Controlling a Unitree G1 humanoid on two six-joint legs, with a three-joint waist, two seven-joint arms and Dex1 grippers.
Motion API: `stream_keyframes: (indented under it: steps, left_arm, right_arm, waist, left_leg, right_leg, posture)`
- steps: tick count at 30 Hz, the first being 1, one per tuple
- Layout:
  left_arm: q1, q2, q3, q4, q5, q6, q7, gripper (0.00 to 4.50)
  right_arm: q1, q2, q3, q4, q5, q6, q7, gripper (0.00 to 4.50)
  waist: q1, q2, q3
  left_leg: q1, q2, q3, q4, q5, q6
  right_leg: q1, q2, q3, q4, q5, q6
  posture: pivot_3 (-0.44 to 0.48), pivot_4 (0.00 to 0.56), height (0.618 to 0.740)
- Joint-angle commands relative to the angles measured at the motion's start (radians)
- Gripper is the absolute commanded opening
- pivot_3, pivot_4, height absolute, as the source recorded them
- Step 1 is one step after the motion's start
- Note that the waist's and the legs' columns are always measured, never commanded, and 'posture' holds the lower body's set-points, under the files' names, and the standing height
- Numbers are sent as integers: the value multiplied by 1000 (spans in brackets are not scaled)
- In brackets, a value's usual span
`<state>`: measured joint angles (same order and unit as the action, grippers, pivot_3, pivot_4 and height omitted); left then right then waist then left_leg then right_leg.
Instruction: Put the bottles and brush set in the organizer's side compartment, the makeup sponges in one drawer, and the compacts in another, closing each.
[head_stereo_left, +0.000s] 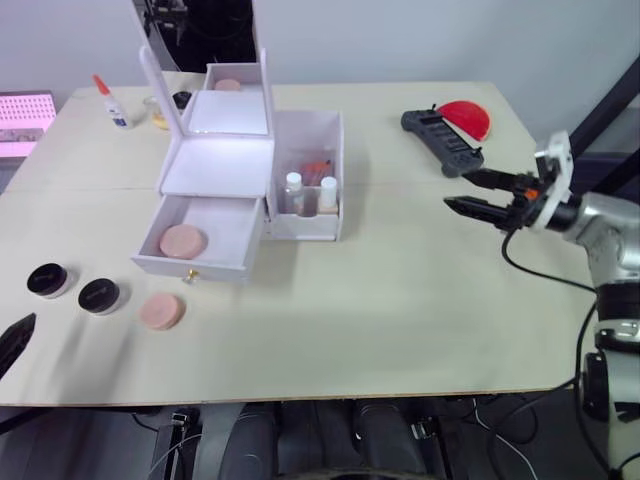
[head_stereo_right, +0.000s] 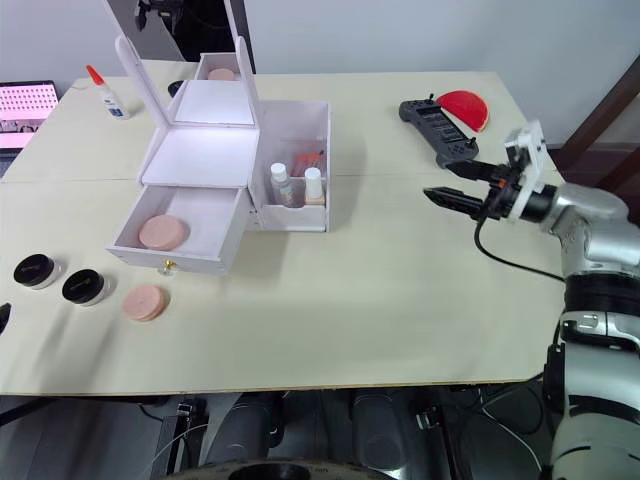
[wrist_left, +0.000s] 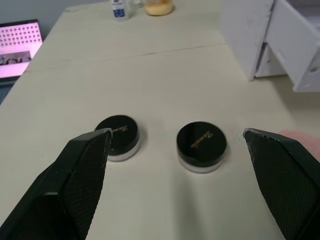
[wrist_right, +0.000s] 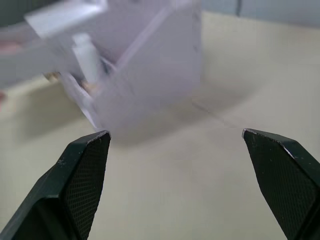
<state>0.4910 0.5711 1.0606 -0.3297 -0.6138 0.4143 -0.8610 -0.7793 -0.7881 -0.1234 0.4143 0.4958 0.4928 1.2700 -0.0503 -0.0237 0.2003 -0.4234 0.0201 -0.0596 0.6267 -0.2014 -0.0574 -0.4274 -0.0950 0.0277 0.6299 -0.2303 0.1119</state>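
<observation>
The white organizer stands at mid-table with its mirror upright. One drawer is pulled out, and a pink makeup sponge lies inside it. The second sponge lies on the table in front. Both bottles stand in the side compartment, with the reddish brush set behind them. Two black compacts sit at the front left. My left gripper is open just short of them. My right gripper hovers open above the table's right side, empty.
A white glue bottle and a small yellowish jar stand at the back left, next to a pink screen. A black controller and a red half-disc lie at the back right.
</observation>
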Motion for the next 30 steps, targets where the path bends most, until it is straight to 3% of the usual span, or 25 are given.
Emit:
stream_keyframes:
  steps: [1, 9, 15, 21, 30]
  left_arm:
    - [40, -43, -70, -159, -9, 13, 73, 4434]
    - [110, -194, -273, -316, 49, 16, 241, 4434]
    - [99, -277, -454, -317, 144, -24, 336, 4434]
    - [-2, -275, -588, -218, 233, -17, 419, 4434]
    - [-120, -219, -622, -175, 223, 95, 486, 4434]
  right_arm:
    - [-140, 14, 51, -198, 99, 185, 42, 4500]
    - [-350, 6, 208, -258, 62, 188, 226, 4500]
    - [-383, 20, 242, -262, 44, 160, 278, 4500]
    - [-373, -2, 262, -238, -3, 118, 307, 4500]
    - [-352, -44, 240, -214, -41, 99, 304, 4500]
  waist:
    - [-4, 2, 1]
    - [6, 0, 0]
    - [7, -2, -2]
    - [7, -2, -2]
    - [6, -2, -1]
  left_leg:
    - [0, 0, 0, 0, 0, 0]
    - [-3, 0, 1, 1, 0, 0]
    - [-3, 0, 0, 1, 0, 0]
    - [-2, 0, 0, 1, 0, 0]
    - [-2, 0, 0, 1, 0, 0]
  right_leg:
    - [0, 0, 0, 0, 0, 0]
    - [-1, 0, 0, -3, 1, -1]
    - [0, 0, -1, -3, 1, -1]
    - [-1, 1, -1, -2, 1, -1]
    - [-1, 1, -1, -1, 1, -1]
  posture:
    - [0, 150, 740]
    - [0, 150, 740]
    - [0, 150, 740]
    - [0, 150, 740]
    - [0, 150, 740]
